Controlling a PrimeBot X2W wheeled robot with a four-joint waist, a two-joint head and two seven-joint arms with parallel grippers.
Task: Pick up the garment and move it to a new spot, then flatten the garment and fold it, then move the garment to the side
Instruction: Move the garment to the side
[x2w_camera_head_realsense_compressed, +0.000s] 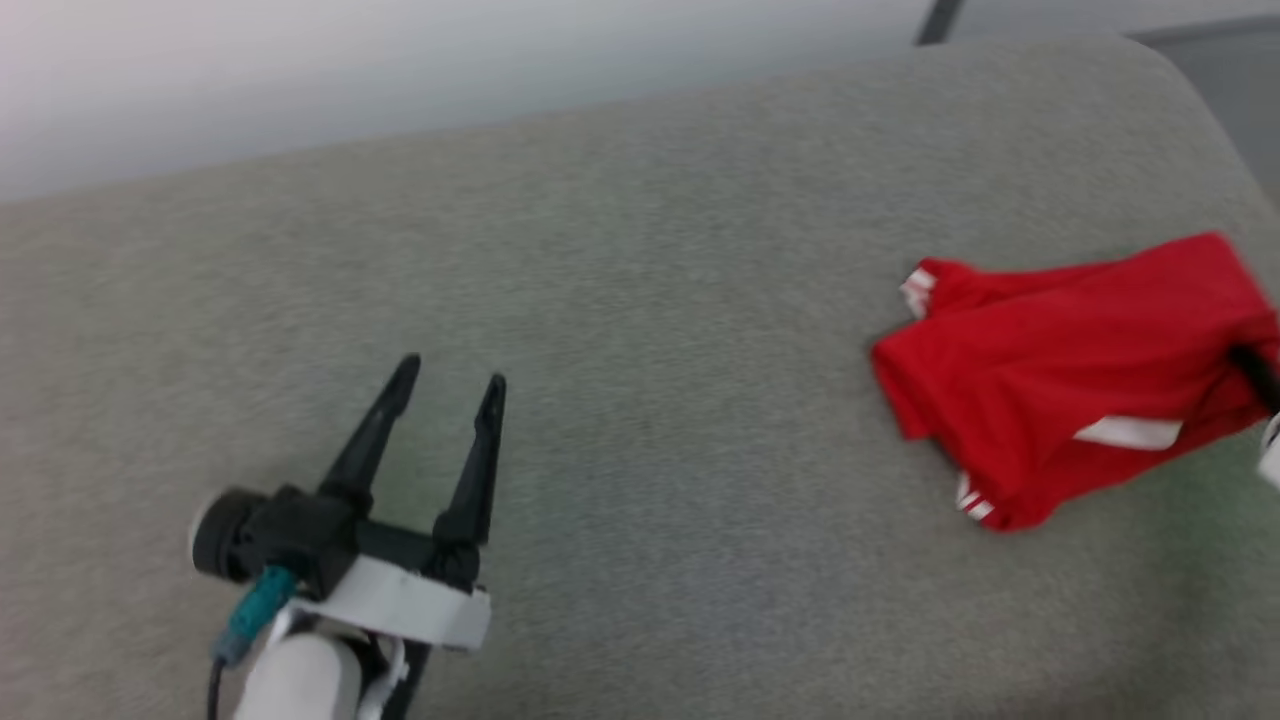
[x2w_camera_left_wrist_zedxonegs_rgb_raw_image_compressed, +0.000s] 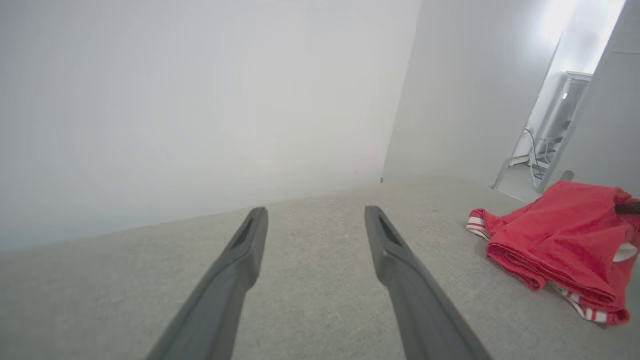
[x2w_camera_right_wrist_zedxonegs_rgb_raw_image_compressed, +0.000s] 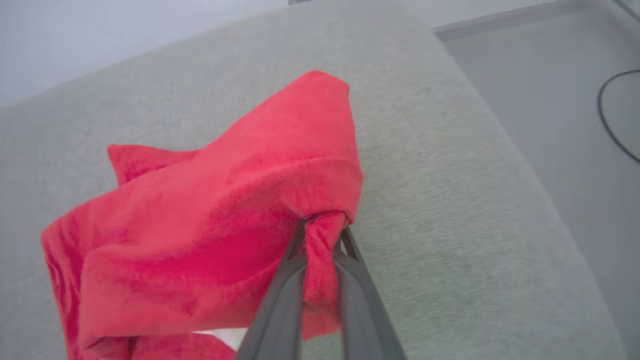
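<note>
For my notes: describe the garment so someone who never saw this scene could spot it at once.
A wide grey fabric surface spans the head view. Near its right end sits a bunched garment, a fold of it pinched by the fingers of the right gripper. It is bright red with red-and-white striped trim, against plain grey all around.

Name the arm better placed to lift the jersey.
Right: the right gripper is shut on a fold of the garment; the left gripper stands open over the grey cushion, well apart from it.

We record the right end effector (x2w_camera_right_wrist_zedxonegs_rgb_raw_image_compressed: 322, 229) clamped on a bunched red fold of the garment (x2w_camera_right_wrist_zedxonegs_rgb_raw_image_compressed: 200, 225); the grey cushion (x2w_camera_right_wrist_zedxonegs_rgb_raw_image_compressed: 450, 210) lies beneath the garment.
</note>
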